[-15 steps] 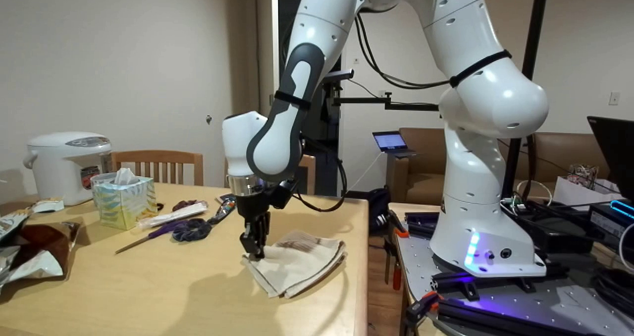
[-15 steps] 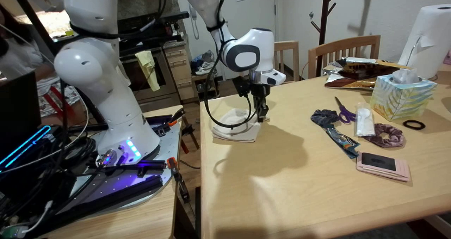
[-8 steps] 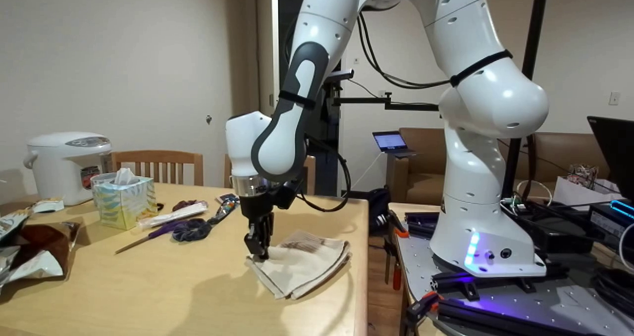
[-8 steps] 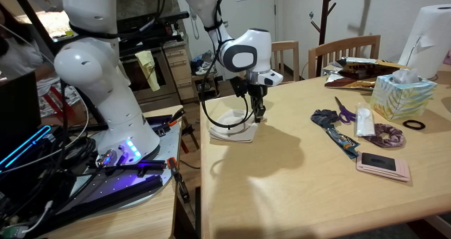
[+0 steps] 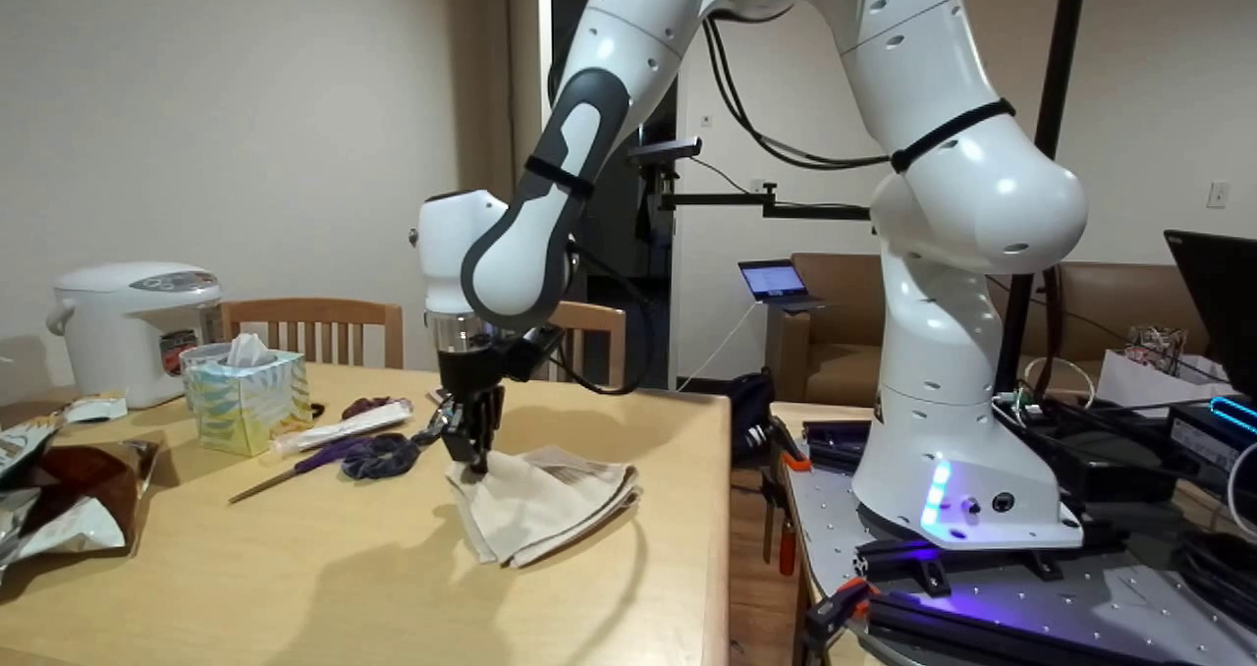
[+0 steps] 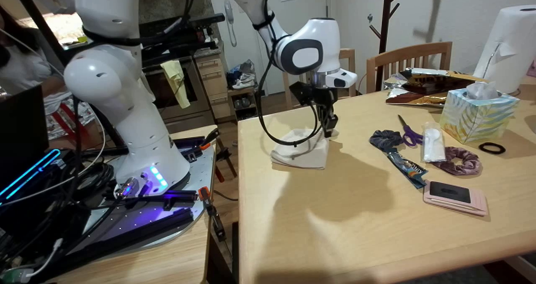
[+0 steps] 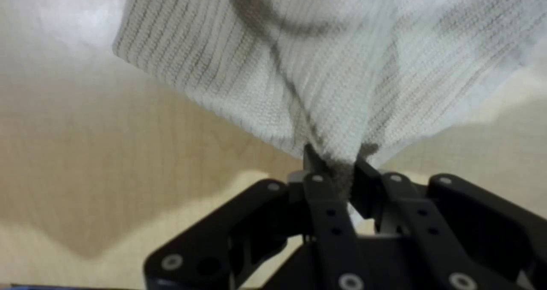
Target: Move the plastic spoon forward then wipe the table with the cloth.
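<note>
Corner grasp on a limp textile: the pincer [image 7: 336, 170] is clamped on a gathered fold of the ribbed off-white cloth [image 5: 540, 511], its two fingers [image 7: 324, 204] closed on either side of the bunch. The cloth begins at the pincer and spreads from beneath it toward the arm's base [image 5: 967, 470]; a ridge rises to the grasp, while the remainder rests in layers on the wooden worktop [image 6: 377, 225]. What looks like the wrapped white plastic spoon [image 6: 434, 143] lies well apart from the pincer, on the side away from the arm's base, near the purple-handled scissors [image 5: 304, 465].

Handling, as judged: the cloth should be light, soft and unbreakable – it will trail behind a pull but buckle under a push. Its ribbed knit should give good purchase, so slipping is less likely than creasing. The hold near one corner suits dragging; for wiping, a fuller bunch taken nearer the middle would press more fabric on to the worktop. Lowering the pincer slightly would flatten the raised ridge – too low, and its tips might scrape the wood. The spoon, by contrast, should be light and stiff but slick; it is best taken across its handle. Dragging the cloth appears to be the step in hand.
</note>
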Tool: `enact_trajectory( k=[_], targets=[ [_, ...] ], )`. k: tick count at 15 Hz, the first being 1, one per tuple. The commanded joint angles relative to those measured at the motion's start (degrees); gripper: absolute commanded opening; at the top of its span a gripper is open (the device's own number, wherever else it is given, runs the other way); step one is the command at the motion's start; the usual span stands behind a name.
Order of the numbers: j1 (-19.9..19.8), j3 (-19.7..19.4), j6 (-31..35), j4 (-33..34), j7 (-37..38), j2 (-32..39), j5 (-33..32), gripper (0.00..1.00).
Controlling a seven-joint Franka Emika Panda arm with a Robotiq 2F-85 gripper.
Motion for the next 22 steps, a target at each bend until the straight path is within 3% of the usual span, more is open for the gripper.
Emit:
enact_trajectory(
  k=[1, 6, 13, 22],
  targets=[
    [-1.6, 0.0, -4.4, 5.6, -1.7, 1.3, -2.1, 0.04],
    [-3.1, 0.7, -8.0, 10.6, -4.1, 3.7, -2.6, 0.04],
    [-3.3, 0.9, -4.5, 11.6, -4.5, 8.3, -2.4, 0.04],
    [-1.4, -0.8, 1.8, 1.1, 0.2, 4.9, -2.2, 0.04]
  ],
)
